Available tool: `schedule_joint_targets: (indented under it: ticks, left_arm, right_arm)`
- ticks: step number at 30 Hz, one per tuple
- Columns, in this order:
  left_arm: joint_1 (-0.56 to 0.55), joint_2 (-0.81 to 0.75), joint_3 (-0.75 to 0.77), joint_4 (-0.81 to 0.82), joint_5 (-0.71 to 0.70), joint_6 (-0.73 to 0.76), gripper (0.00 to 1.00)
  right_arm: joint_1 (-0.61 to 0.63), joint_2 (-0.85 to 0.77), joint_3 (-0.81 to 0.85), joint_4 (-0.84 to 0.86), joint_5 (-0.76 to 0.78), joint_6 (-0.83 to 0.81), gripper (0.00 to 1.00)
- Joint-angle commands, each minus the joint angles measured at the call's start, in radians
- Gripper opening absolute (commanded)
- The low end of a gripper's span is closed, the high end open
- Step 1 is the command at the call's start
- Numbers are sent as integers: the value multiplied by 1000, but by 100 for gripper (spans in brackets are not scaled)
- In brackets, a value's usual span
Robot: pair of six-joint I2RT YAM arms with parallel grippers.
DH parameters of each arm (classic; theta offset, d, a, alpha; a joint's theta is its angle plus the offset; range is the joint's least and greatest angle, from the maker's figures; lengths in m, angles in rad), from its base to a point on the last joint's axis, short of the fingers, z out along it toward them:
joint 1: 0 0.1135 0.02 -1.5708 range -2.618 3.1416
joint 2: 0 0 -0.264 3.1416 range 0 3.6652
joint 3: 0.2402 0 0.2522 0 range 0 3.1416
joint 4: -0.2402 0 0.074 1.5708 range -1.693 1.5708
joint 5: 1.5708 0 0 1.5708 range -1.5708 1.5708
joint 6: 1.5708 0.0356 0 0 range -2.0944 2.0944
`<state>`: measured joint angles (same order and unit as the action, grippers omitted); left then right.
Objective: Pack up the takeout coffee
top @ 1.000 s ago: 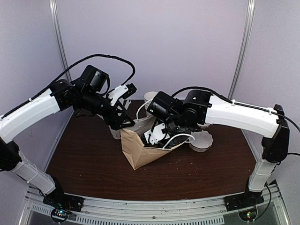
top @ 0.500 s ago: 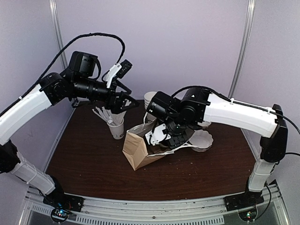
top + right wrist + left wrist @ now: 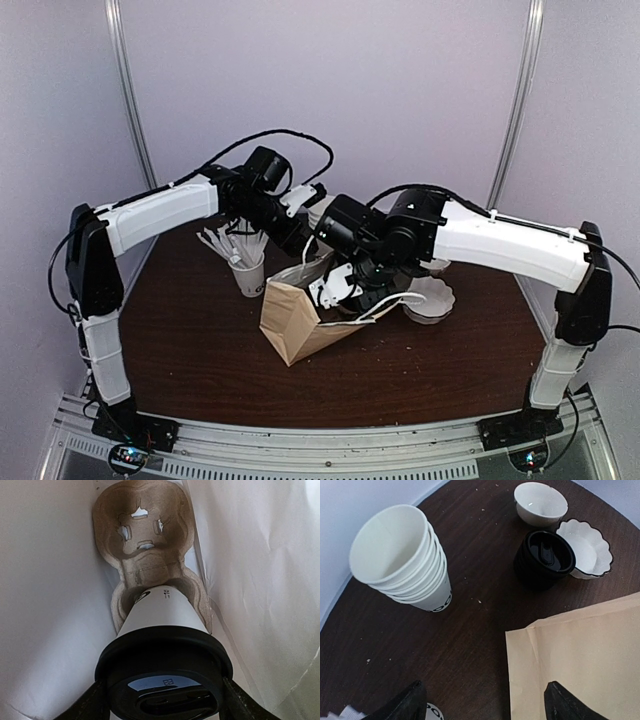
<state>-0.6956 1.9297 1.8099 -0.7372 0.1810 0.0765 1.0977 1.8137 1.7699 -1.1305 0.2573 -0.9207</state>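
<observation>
The takeout coffee (image 3: 162,625), a white cup with a black lid (image 3: 165,670), stands inside the paper bag (image 3: 295,322). Its base sits in a brown pulp carrier (image 3: 142,540). My right gripper (image 3: 165,705) is shut on it, one finger on each side of the lid. From above, the right gripper (image 3: 352,292) reaches into the bag's mouth, which hides the cup. My left gripper (image 3: 485,710) is open and holds nothing. It hovers over the table just behind the bag (image 3: 580,660), and its fingertips (image 3: 405,705) frame bare wood and the bag's edge.
A nested stack of white cups (image 3: 402,560) stands behind the bag, near the left gripper (image 3: 303,232). Black lids (image 3: 545,557), a white bowl (image 3: 540,502) and a scalloped bowl (image 3: 585,552) lie to the right. A cup of straws (image 3: 248,275) stands left of the bag.
My left arm drew away from the bag's mouth, rose to the left, then swung down toward the middle behind the bag. The right gripper stayed in the bag, still holding the cup.
</observation>
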Motion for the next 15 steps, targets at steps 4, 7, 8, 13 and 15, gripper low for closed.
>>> schedule_joint_targets:
  ticks: [4,7,8,13,15]
  left_arm:
    - [-8,132,73,47,134,40,85]
    - [-20,161,65,44,200,73,84]
    - [-26,161,55,47,230,82,84]
    - [-57,149,26,70,314,85,83]
    - [-60,143,17,77,351,80,83]
  right_arm:
    - [0,-7,23,-2,-50,-4,52]
    - [0,6,41,-27,-58,1,52]
    - [2,9,46,-30,-59,3,52]
    - [8,10,67,-69,-72,-5,52]
    - [8,15,85,-108,-93,-10,52]
